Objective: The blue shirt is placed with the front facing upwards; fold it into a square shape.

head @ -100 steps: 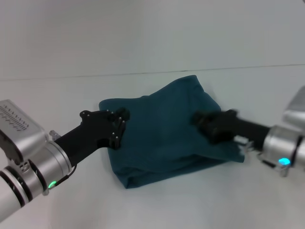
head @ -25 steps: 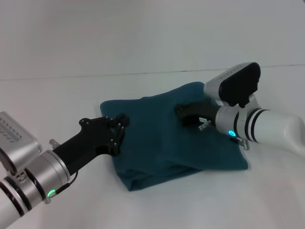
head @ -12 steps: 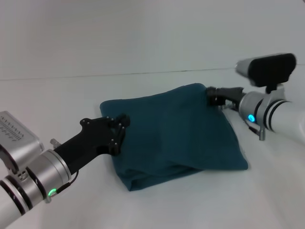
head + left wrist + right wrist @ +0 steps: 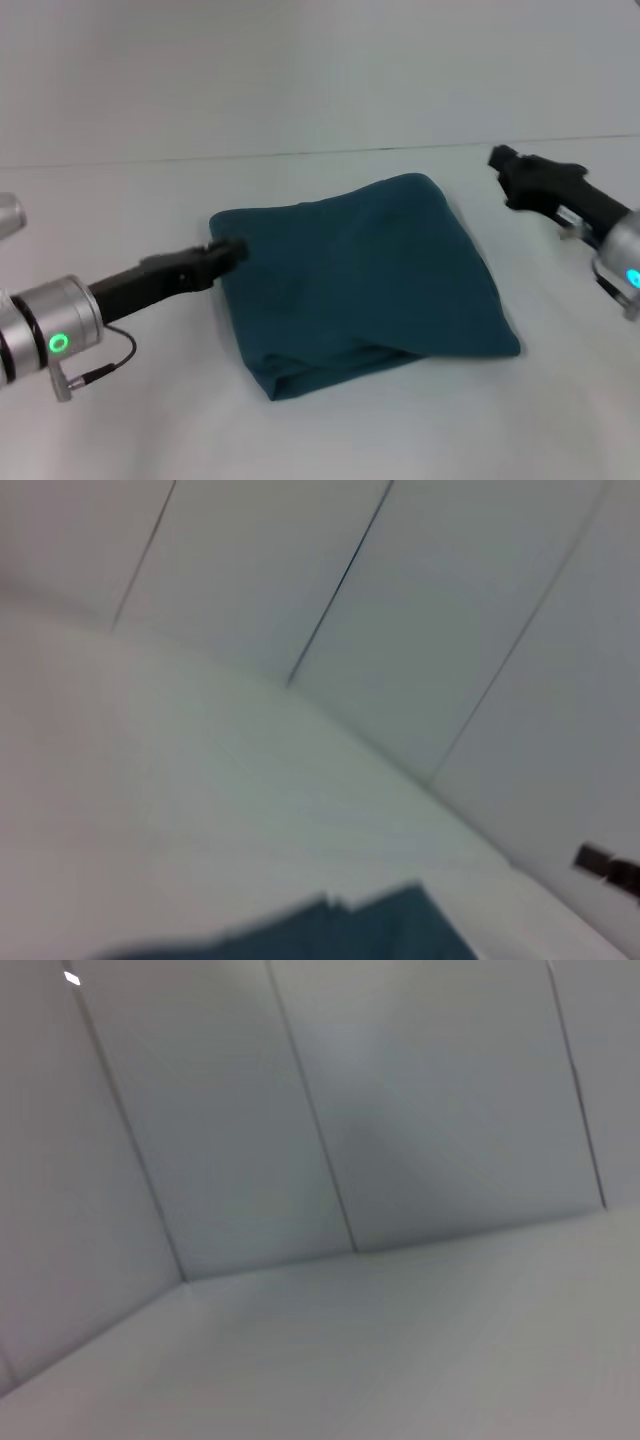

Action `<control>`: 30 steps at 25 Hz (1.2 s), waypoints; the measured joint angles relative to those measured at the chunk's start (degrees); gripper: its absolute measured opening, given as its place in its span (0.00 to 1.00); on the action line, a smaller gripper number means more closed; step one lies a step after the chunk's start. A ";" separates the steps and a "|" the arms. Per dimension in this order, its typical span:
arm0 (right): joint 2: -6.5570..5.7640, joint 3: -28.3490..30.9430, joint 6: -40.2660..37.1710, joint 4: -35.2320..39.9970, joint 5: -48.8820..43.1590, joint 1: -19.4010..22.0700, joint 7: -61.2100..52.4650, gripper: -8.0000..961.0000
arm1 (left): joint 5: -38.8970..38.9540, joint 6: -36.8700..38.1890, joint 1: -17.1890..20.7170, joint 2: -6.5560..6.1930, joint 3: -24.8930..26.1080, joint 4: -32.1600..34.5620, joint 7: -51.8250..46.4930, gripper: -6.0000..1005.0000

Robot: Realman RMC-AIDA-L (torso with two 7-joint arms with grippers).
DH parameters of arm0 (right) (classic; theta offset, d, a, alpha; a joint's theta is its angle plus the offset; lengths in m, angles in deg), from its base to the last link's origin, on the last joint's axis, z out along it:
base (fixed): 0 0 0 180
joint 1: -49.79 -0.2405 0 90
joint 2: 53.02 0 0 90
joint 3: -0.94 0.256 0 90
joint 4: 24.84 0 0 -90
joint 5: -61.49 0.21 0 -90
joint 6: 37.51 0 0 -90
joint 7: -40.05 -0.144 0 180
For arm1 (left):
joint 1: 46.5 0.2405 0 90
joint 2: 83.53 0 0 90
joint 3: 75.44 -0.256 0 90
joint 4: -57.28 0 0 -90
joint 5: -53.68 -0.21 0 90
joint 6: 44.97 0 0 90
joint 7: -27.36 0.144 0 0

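Blue shirt (image 4: pixel 365 280) folded; left tool (image 4: pixel 232 248) hovering above it; right tool (image 4: pixel 505 165) apart.

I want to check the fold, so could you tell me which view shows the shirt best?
The head view: the whole shirt lies folded on the table, between the two grippers. The left wrist view catches only a blurred corner of it. The right wrist view shows none of it, only table and wall.

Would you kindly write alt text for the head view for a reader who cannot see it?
A blue shirt lies folded into a rough square on a white table. The left gripper hovers above its left edge, while the right gripper hangs apart from it.
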 joint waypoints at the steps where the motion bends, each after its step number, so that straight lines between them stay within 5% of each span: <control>1: -0.08 0.08 -1.87 0.29 -0.08 1.14 1.87 0.04 | -2.27 0.79 -1.71 -1.17 -0.01 1.46 -5.32 0.22; 2: -0.15 0.08 -3.04 0.47 -0.11 2.12 3.58 0.04 | -2.27 0.79 -1.71 -1.17 -0.01 1.46 -5.32 0.25; 3: -0.17 0.08 -3.84 0.67 -0.12 2.93 4.70 0.04 | -6.69 3.23 -5.56 -3.24 -0.03 4.65 -15.41 0.29; 9: -0.06 0.04 -4.63 0.97 -0.12 5.05 5.66 0.05 | -14.71 4.03 -9.01 -4.53 0.11 5.18 -28.44 0.43; 15: 0.12 -0.22 -4.95 1.08 -0.12 5.27 5.74 0.06 | -21.21 0.85 -9.99 -3.38 3.74 5.46 -31.72 0.57; 18: 0.12 -0.24 -5.15 1.11 -0.17 5.28 5.74 0.05 | -25.40 -0.27 -10.48 -2.84 4.68 5.53 -33.48 0.79; 24: 0.10 -0.25 -5.27 1.11 -0.21 5.33 5.64 0.05 | -28.36 -0.07 -11.14 -2.03 5.27 5.57 -34.48 0.95; 30: 0.09 -0.32 -5.38 1.08 -0.21 5.34 5.37 0.05 | -32.70 -0.29 -12.30 -0.90 5.36 5.65 -35.67 0.95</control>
